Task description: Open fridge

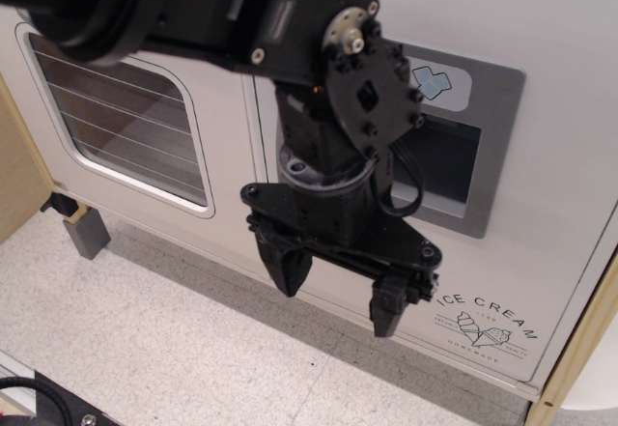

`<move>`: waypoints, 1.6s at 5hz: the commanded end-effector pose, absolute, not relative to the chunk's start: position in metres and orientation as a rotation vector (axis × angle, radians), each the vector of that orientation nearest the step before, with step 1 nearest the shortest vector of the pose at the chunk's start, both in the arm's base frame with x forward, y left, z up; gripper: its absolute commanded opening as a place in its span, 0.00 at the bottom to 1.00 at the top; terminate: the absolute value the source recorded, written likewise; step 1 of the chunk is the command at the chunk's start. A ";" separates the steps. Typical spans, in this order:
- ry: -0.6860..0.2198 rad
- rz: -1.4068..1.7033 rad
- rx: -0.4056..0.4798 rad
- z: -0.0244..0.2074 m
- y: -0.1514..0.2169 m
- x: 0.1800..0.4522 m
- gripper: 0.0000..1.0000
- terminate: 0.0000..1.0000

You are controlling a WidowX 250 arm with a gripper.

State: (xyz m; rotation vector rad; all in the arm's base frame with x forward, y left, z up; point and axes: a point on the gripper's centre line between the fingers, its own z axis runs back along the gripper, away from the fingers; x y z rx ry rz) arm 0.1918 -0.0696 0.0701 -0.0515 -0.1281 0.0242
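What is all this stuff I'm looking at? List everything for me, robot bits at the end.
fridge: one, white door, right half, shut, "ICE CREAM" logo low down
ice-dispenser recess: one, grey, on the fridge door, blue cube badge above
window door: one, white, striped window, left
grey block: one, below the window door
floor: speckled pale tiles
wooden edge: one, tan, lower right
gripper: one, black, centre, jaws apart, holding nothing

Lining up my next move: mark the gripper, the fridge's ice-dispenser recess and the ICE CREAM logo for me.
gripper (pixel 338 296): main camera view, midway between its two black fingertips.
ice-dispenser recess (pixel 446 165): main camera view, on the dark inner cavity.
ICE CREAM logo (pixel 486 322): main camera view, on the cone drawing under the lettering.
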 end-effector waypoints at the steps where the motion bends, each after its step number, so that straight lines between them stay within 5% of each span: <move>1: -0.260 0.082 0.037 0.054 -0.018 0.226 1.00 0.00; 4: -0.356 -0.055 0.025 0.036 0.027 0.273 1.00 0.00; 8: -0.482 0.016 0.105 0.035 0.027 0.319 1.00 0.00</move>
